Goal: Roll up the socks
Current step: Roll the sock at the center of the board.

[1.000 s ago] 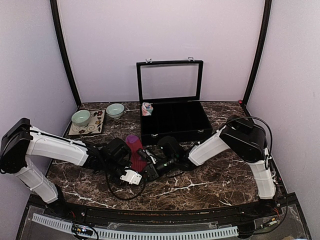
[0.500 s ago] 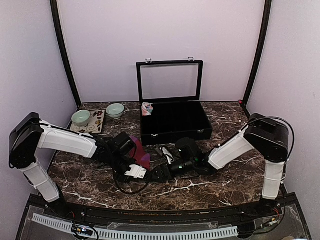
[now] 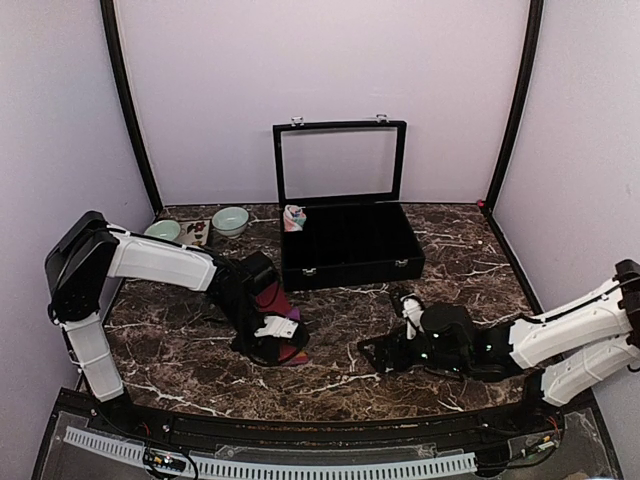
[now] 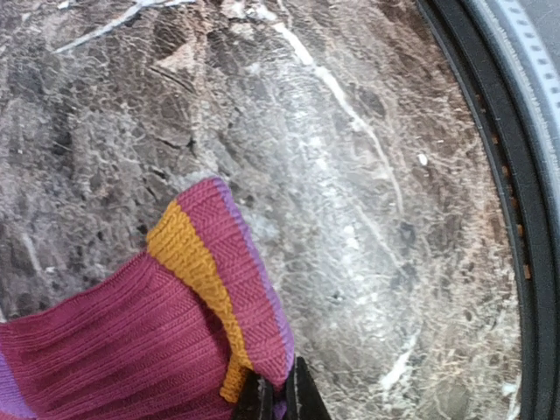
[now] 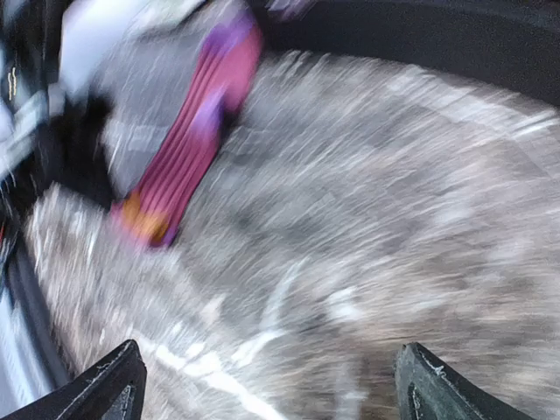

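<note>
Sock-rolling trial, mid-task: the left fingers (image 4: 278, 398) are clamped shut on the orange-banded cuff of the maroon sock (image 3: 270, 298), pinning that end low over the marble bench (image 3: 455, 250) near its front edge. The sock's long axis runs from the pinched cuff away toward the black case (image 3: 350, 258), its purple toe end at the far side. The right fingers (image 3: 390, 340) stand spread wide and hold nothing, well apart from the sock on its right; the left arm is plainly the nearer. Any roll looks set to start from the cuff and travel along that axis. The case lies open with its lid upright and its compartments dark. The salmon-pink sock (image 3: 294, 217) sits at the case's far left corner; whether inside or on the rim I cannot tell. A mint bowl (image 3: 230, 220) nearby shows nothing in it.
</note>
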`<state>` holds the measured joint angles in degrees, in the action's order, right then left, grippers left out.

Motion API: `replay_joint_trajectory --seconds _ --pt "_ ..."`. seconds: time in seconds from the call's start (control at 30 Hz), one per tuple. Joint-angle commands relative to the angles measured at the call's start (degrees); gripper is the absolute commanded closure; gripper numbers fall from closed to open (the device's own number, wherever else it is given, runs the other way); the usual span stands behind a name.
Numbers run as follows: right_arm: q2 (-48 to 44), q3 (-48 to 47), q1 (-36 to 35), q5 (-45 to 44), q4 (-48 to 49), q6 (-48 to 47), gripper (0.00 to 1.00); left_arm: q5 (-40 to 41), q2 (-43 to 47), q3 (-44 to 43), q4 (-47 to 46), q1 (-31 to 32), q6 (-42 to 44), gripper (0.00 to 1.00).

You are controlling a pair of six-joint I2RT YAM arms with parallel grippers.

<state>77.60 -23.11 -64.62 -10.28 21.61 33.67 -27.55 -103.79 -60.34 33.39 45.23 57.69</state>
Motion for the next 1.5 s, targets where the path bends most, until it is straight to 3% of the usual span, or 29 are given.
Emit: replay_joint_trajectory --seconds 0.0,0.07,0.17,0.33,0.43,0.57,0.7,0.93,1.47 --pt "-9.6 5.0 1.2 -19.1 5.1 2.2 0.01 -5.2 -6.5 -1.6 16.6 -1.1 1.0 1.0" --pt "-10.3 6.8 1.0 -12.0 12.9 -7.0 0.01 -7.6 -8.8 -3.5 20.5 -1.3 1.9 0.99" --pt "-7.7 1.1 -1.5 -12.8 7.4 -15.3 0.01 -9.5 -11.6 -5.0 22.7 -1.5 1.7 0.98" --pt "-0.3 -5.2 -16.8 -16.0 5.5 -38.0 0.01 -11.3 -14.5 -6.9 25.7 -2.9 1.7 0.96" --pt "4.3 -8.3 -17.8 -8.6 1.0 -39.7 0.09 -9.9 -16.1 -7.9 26.7 -3.3 1.9 0.96" --pt "9.3 -10.9 -17.8 -0.2 2.9 -44.3 0.28 -9.3 -17.9 -9.9 26.7 -4.6 1.3 0.95" --pt "19.5 -18.3 -17.7 2.4 1.9 -51.0 0.44 -8.8 -20.0 -11.8 26.9 -5.1 -0.1 0.95" --pt "30.4 -28.1 -16.5 5.6 6.6 -57.5 0.58 -8.0 -22.2 -12.7 25.7 -5.1 -3.3 0.94" --pt "37.6 -29.3 -15.1 3.8 10.9 -54.8 0.61 -8.6 -21.5 -12.2 24.9 -5.1 -4.0 0.93"
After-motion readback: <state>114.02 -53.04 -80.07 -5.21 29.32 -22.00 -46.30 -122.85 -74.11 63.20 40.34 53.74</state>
